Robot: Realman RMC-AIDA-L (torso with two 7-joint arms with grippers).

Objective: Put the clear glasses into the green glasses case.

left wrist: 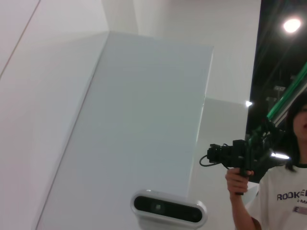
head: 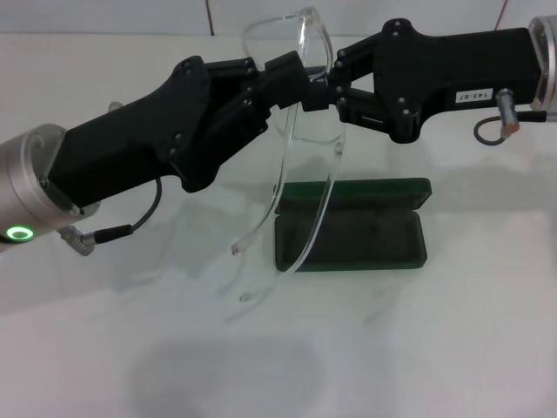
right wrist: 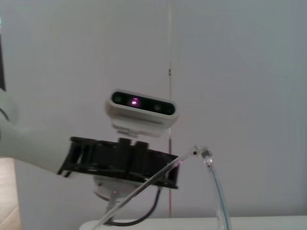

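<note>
The clear glasses (head: 324, 196) hang in the air above the table, front piece up and both long temple arms pointing down. My left gripper (head: 294, 80) comes in from the left and is shut on the upper frame. My right gripper (head: 326, 87) meets it from the right, also shut on the frame. The green glasses case (head: 365, 233) lies open on the white table (head: 452, 348) right below and behind the hanging temples, lid toward the back, nothing inside. In the right wrist view a clear temple arm (right wrist: 218, 191) runs past the left arm's black hand.
A white wall stands behind the table. The left wrist view looks away from the table at a person (left wrist: 283, 191) holding a camera rig and at the right wrist's camera (left wrist: 168, 208). The left wrist's camera (right wrist: 140, 106) shows in the right wrist view.
</note>
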